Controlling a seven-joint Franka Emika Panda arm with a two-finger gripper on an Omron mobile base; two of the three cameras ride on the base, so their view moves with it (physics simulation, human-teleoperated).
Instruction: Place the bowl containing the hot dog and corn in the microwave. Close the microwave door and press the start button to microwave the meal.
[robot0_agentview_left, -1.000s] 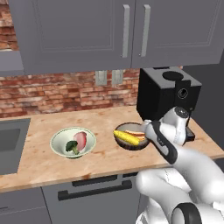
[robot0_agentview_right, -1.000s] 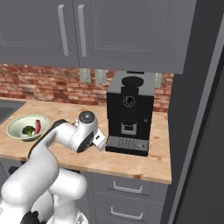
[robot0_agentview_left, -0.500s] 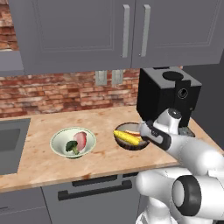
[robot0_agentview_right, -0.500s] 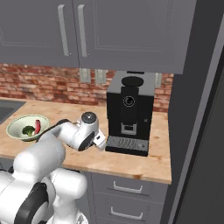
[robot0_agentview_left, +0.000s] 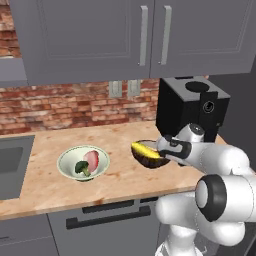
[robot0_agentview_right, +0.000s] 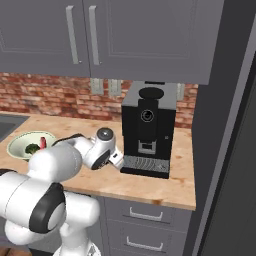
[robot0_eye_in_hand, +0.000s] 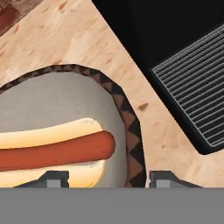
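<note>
The dark brown bowl (robot0_agentview_left: 148, 156) sits on the wooden counter just left of the black coffee machine. Yellow corn (robot0_agentview_left: 142, 149) shows at its left side. In the hand view the hot dog (robot0_eye_in_hand: 57, 151) lies in its bun inside the bowl (robot0_eye_in_hand: 131, 131). My gripper (robot0_agentview_left: 163, 149) is at the bowl's right rim. Its two fingertips straddle that patterned rim, one inside the bowl and one outside, and the outer one is right against the rim. The microwave and its door are out of view.
The black coffee machine (robot0_agentview_left: 192, 107) stands close to the right of the bowl, its drip tray (robot0_eye_in_hand: 197, 87) near my hand. A pale bowl (robot0_agentview_left: 82, 164) with broccoli and pink meat sits to the left, a sink (robot0_agentview_left: 10, 165) beyond it. Grey cabinets hang overhead.
My arm's elbow has swung higher and forward while the hand stays at the bowl's right rim. The bowl has tipped, its right rim raised.
</note>
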